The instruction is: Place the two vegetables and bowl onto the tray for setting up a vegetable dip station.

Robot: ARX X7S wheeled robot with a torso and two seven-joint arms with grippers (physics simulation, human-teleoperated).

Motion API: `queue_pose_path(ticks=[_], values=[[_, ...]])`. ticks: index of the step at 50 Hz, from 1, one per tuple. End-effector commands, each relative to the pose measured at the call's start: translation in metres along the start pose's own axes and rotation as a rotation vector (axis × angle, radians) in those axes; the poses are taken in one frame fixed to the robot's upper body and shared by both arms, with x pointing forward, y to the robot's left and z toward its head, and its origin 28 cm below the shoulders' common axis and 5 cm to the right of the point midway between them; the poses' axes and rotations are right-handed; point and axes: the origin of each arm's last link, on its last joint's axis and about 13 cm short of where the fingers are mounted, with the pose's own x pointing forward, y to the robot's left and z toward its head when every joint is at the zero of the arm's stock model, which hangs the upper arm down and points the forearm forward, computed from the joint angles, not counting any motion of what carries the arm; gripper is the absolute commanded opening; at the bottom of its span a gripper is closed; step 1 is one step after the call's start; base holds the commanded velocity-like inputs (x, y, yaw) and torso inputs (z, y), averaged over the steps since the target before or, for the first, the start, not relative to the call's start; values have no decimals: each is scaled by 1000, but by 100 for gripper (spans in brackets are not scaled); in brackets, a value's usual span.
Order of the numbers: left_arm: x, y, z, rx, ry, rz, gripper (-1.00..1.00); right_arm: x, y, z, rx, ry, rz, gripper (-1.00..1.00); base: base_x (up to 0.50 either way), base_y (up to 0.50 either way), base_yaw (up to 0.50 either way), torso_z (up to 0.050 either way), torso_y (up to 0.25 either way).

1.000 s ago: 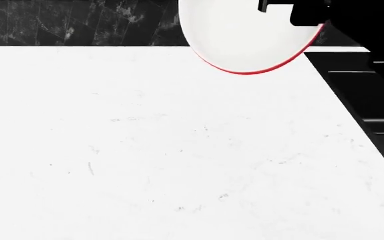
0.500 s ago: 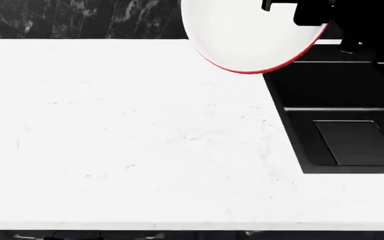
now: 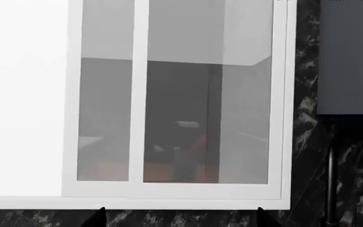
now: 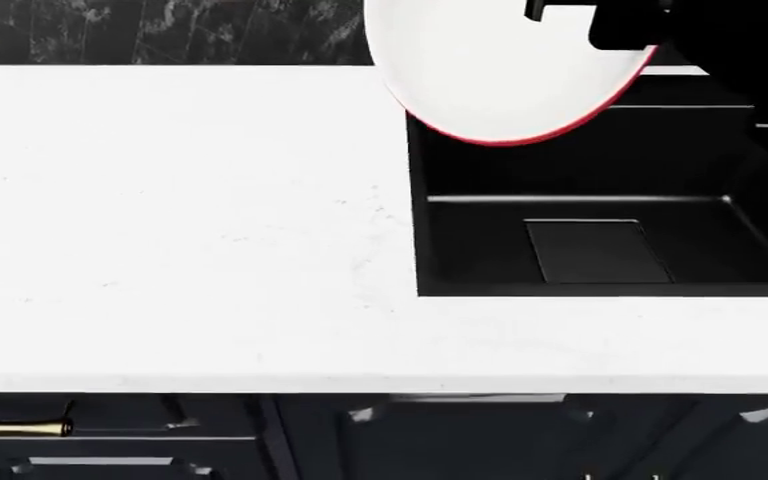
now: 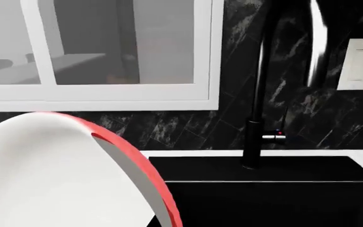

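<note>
Bowl (image 4: 498, 70), red-rimmed, white inside: clamped at rim by right gripper (image 4: 595, 18), raised over black sink (image 4: 598, 250); no legible writing; left gripper's open fingertips just seen

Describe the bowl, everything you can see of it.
The bowl is large and round, plain white inside with a thin red edge showing the red outside. It looks smooth and glossy, and empty. It is held off the counter, tilted so its inside faces the head camera, at the top of the view over the back left part of the black sink. The right gripper holds its rim at the upper right. The right wrist view shows its red rim close up.
</note>
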Motion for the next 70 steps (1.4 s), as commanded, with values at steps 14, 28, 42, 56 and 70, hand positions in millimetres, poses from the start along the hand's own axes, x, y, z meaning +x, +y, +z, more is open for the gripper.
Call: queue_pose_path(ticks=[14,28,42,56,70], values=[[0,0,0,3,-4,-3,100,2,-3,2,-28,-32,-23,-100,-72,-500,0,0,0],[0,0,1,3,-7,-2,100,4,-6,3,-33,-117,-19,-100,-4,-500,0,0,1],[0,0,0,3,-10,-2,100,4,-6,1,-22,-100,-4,-100,1,-500,0,0,1],[0,0,1,4,-10,0,100,7,-6,-2,-17,-86,-5,-100,1,-500,0,1,1],[-1,-1,2,2,-13,-3,100,6,-7,-2,-10,-86,-3,-100,1,-500,0,0,1]])
